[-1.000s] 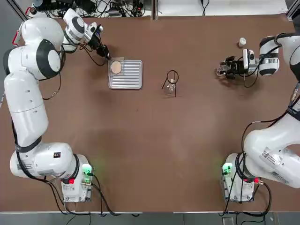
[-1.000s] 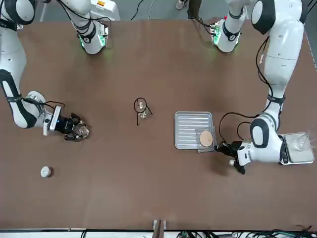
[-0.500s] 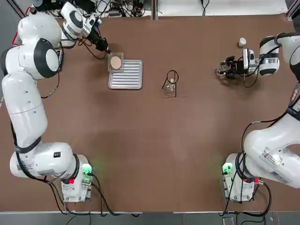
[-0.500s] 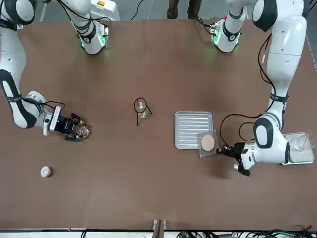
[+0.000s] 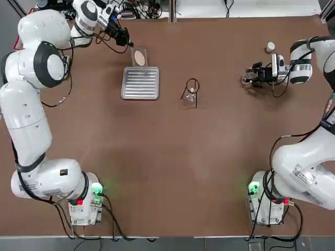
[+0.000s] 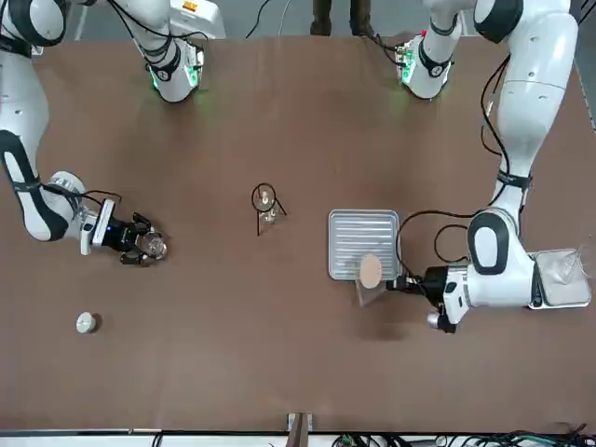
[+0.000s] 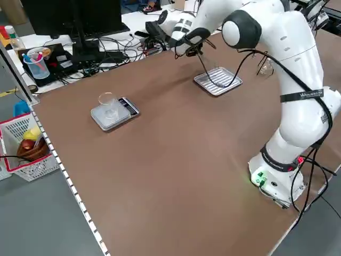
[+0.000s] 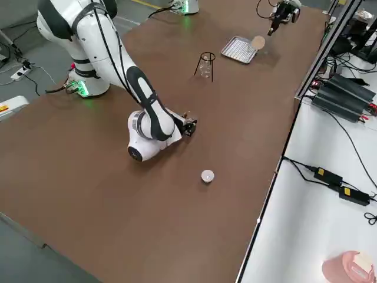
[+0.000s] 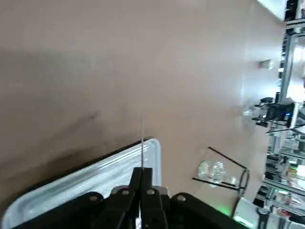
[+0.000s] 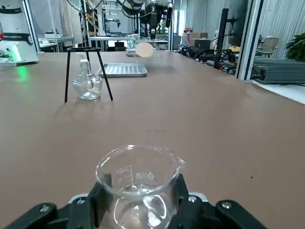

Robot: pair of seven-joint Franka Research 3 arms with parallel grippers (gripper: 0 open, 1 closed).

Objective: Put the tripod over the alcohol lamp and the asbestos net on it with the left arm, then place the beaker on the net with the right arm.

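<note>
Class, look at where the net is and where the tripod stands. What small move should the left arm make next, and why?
Probably carry the net sideways toward the tripod. The left end effector is shut on the net's edge and holds it lifted beyond the tray, while the tripod already stands over the lamp with its ring bare. The right end effector waits, holding the beaker.

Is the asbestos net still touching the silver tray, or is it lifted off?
Apart. In the right wrist view the net, held by the left gripper, hangs clearly above the tray; the top view shows it beyond the tray's edge.
</note>
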